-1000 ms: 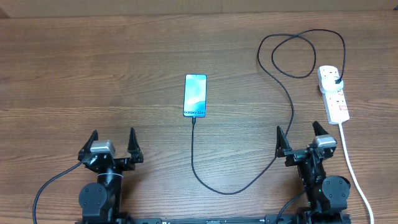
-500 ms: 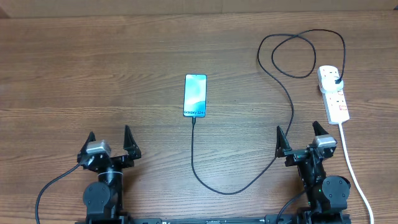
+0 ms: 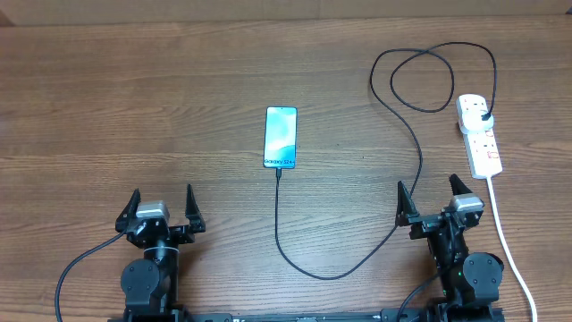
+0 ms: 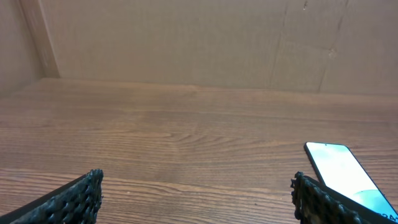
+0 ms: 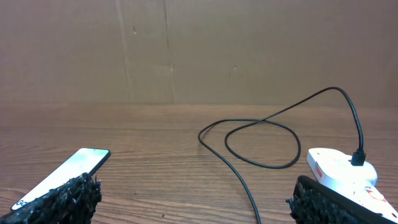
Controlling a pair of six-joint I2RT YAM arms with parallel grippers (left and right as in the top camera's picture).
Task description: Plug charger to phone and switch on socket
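We see our left gripper (image 3: 163, 195) raised at the worktop's (image 3: 116, 80) near edge, arm folded back, jaws wide and empty; our right gripper (image 3: 428, 188) is posed likewise, wide and empty; farther out between them the phone (image 3: 280, 137) lies flat, screen lit; the charger (image 3: 418, 152) meets its near end and loops to the socket (image 3: 480, 134) at far right.

wood table (image 3: 134, 107) w/ phone (image 3: 280, 137) mid, white socket (image 3: 480, 136) far right, black charger (image 3: 277, 215) btwn them
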